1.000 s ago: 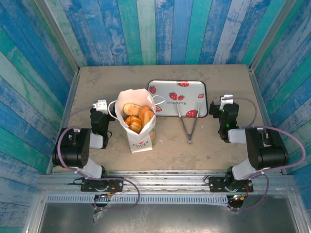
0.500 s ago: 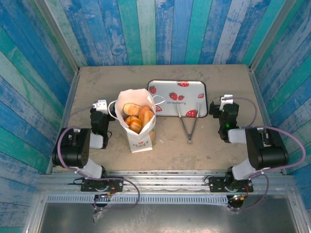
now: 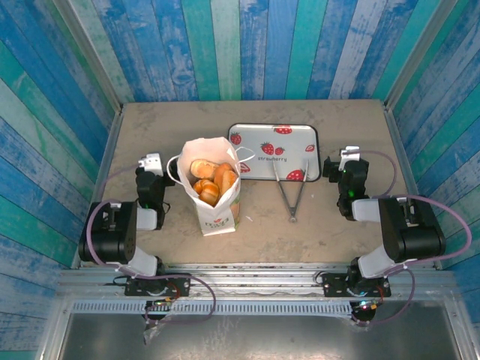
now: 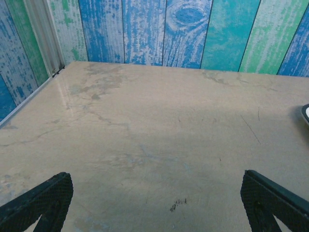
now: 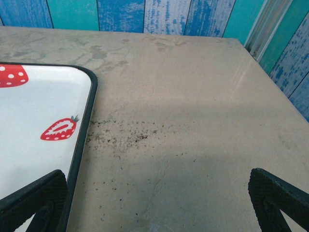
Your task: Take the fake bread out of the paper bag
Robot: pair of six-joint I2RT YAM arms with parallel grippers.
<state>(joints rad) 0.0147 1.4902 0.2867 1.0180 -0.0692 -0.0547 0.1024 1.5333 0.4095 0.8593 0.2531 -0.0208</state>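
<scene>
Weathered planks in blue, teal and green wall in three sides of a beige worktop (image 3: 150, 127) marked with faint stains. Two arms are bolted at its 6 o'clock edge.

One paper bag (image 3: 219, 214) stands upright at about 8 o'clock from the worktop's middle. Its mouth is open, a thin cord handle loops out at either side, and a small red-and-green logo is printed low on its near face. The fake bread (image 3: 210, 181) is all inside the bag, heaped up to the mouth. Four or five glossy golden-brown pieces can be made out from above; the exact count is hard to tell.

One white tray (image 3: 255, 159) with a dark rim and several red strawberry prints lies at 1 o'clock from the bag, just beside it. One pair of metal tongs (image 3: 292, 196) lies at the tray's 6 o'clock side. Its two spread ends rest on the tray and its joined end points to 6 o'clock on the bare worktop.

The left claw (image 3: 152, 163) sits at 9 o'clock from the bag, just beside it, with its jaws wide apart and nothing between them. The right claw (image 3: 350, 159) sits at 3 o'clock from the tray, close to its rim, also spread wide and holding nothing. In the right wrist view, the tray's corner lies by the claw's left finger.
</scene>
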